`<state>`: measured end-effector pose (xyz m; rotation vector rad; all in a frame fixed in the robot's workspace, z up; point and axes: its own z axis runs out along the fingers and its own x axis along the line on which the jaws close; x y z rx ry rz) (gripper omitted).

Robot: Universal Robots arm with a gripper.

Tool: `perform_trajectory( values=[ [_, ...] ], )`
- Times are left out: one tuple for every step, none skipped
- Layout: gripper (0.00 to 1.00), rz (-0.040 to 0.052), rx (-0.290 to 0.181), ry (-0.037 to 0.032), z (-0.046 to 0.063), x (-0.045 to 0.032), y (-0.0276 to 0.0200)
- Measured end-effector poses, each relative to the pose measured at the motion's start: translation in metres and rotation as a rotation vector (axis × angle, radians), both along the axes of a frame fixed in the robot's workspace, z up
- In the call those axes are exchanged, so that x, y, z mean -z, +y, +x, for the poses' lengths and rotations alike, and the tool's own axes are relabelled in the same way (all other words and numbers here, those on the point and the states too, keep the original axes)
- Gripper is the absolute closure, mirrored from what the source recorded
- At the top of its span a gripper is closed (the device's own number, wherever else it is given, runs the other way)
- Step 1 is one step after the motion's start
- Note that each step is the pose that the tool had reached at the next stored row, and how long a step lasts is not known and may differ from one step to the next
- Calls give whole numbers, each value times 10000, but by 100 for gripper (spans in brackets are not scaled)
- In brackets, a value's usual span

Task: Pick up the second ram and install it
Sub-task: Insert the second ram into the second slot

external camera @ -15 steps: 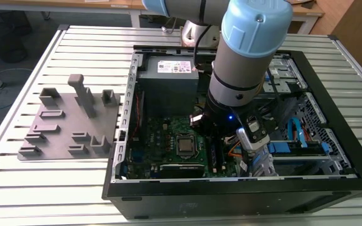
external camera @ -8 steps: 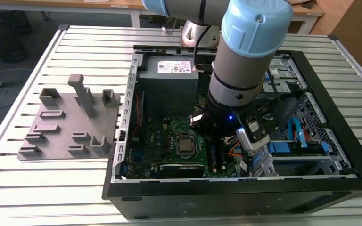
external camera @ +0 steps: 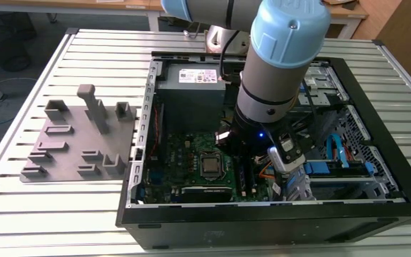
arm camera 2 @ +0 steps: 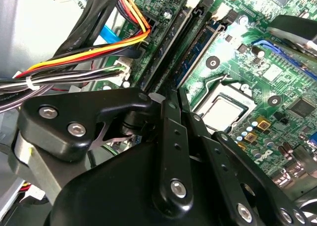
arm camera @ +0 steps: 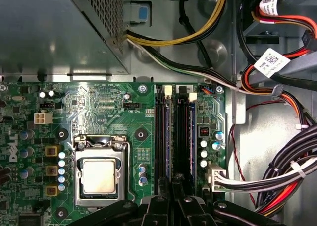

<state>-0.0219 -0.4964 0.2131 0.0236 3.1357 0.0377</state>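
Pincer (arm camera: 173, 201) low inside case (external camera: 277, 219), right over slot rails (arm camera: 161, 137) (clenched or released, cannot tell). Second ram hidden beneath pincer tip, probably at rails. Risk: stick tilted or off-notch, push strains motherboard (arm camera: 99, 112). Beyond, cable bundle (arm camera 2: 94, 50) could snag arm.

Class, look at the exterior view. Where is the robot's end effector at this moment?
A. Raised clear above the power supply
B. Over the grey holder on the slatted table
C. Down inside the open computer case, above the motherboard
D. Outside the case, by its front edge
C: in the exterior view the arm reaches into the case and the end effector sits low over the motherboard, away from the grey holder.
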Motion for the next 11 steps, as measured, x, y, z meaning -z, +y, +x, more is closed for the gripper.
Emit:
perform_trajectory(
  values=[
    [87,3,0,-1,0,2,1],
    [87,3,0,-1,0,2,1],
    [87,1,0,-1,0,3,0],
    [85,3,0,-2,0,4,0],
    [85,3,0,-2,0,4,1],
    [85,3,0,-1,0,5,1],
    [79,2,0,-1,0,5,1],
    [79,3,0,-1,0,6,1],
    [79,3,0,-1,0,2,1],
    [79,6,0,-2,0,-20,1],
    [79,2,0,-1,0,-62,1]
  ],
)
